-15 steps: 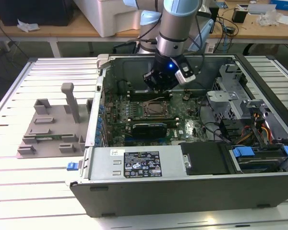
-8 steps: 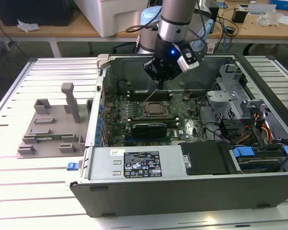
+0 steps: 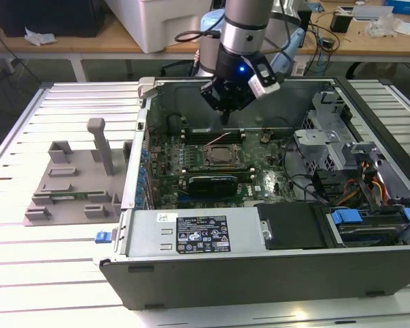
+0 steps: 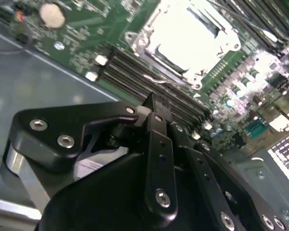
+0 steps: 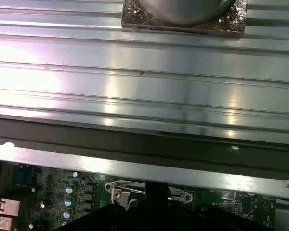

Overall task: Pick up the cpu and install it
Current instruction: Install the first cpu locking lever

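Observation:
The cpu (image 4: 185, 33) shows as a bright silver square lying flat inside the black socket frame (image 3: 222, 156) in the middle of the green motherboard (image 3: 273, 181). My gripper (image 3: 225, 117) hangs over the open computer case, just above and behind the socket, clear of the board. In the second wrist view its black fingers (image 4: 159, 120) run together to one narrow tip (image 4: 156, 102), shut, with nothing visible between them. That tip sits over the memory slots (image 4: 135, 72) beside the socket. The socket's metal latch (image 5: 149, 195) also appears in the first wrist view.
A long black expansion card (image 3: 215, 183) lies in front of the socket. The power supply (image 3: 191, 232) and drive bays (image 3: 369, 219) fill the case's near side. A grey fixture (image 3: 75, 181) stands on the slatted table at the exterior view's left. Cables (image 3: 369, 184) crowd the right.

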Action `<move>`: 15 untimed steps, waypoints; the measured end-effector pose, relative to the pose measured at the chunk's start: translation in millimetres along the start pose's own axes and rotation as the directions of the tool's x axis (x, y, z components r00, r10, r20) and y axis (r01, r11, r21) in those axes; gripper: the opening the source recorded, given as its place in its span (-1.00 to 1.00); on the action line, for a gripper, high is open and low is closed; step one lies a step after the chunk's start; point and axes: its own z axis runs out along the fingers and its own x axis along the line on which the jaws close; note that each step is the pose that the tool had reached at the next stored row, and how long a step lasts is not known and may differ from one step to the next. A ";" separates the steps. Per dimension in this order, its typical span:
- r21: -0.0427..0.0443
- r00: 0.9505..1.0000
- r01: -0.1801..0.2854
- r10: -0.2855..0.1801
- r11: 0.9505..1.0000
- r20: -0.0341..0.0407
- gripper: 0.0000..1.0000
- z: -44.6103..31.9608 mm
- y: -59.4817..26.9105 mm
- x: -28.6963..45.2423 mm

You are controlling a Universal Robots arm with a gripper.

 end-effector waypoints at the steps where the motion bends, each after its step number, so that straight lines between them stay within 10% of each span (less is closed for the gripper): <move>1: 0.000 1.000 0.000 0.000 1.000 0.000 -0.79 2.8 -0.5 4.2; 15: 0.000 1.000 0.006 -0.006 1.000 0.000 -0.79 35.0 -7.9 13.8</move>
